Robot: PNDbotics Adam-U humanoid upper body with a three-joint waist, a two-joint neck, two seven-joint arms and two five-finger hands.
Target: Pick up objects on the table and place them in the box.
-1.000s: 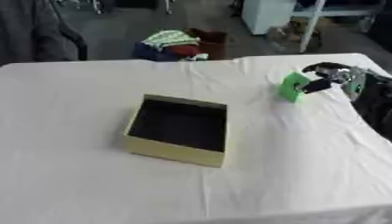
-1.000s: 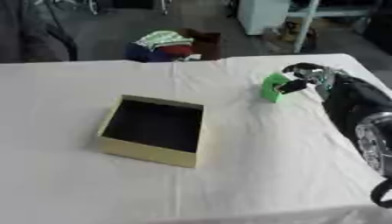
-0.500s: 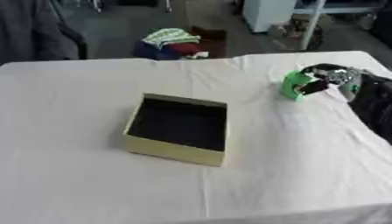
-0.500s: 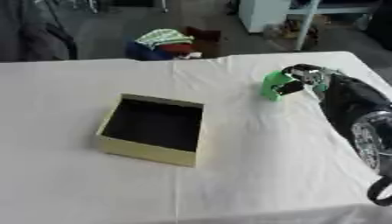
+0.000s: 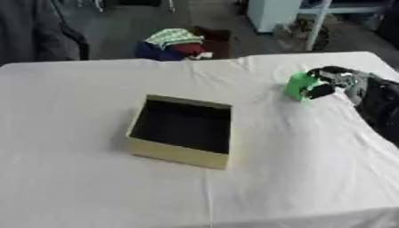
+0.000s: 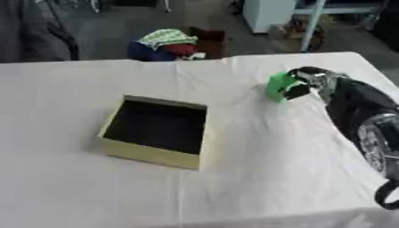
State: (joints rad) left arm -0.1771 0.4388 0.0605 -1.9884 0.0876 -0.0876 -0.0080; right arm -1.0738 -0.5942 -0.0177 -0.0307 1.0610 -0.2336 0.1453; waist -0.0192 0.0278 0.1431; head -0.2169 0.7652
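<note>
The table [image 5: 70, 178] fills most of the frame, draped in a white cloth that lies in soft creases and runs from the lower edge up to a far border in the upper third. Beyond that border, at the top centre, a heap of cloth [image 5: 177, 41] in green, red and dark blue sits on the floor.

Left of centre on the table stands the box [image 5: 181, 151] — pale yellow outside, dark inside, open at the top, turned a little askew to the table's edges. Nothing can be seen in it.

The robot's right arm [image 6: 355, 104], black with a silver joint near the lower right corner, comes in along the right edge and reaches toward the upper right of the frame. At its end the right robot hand [image 6: 310, 82] is curled round a green object [image 6: 277, 86], thumb and fingers pinching it from the right side. The green object is in the upper right part of the frame, well apart from the box, at or just over the cloth — whether it touches the table cannot be told.
</note>
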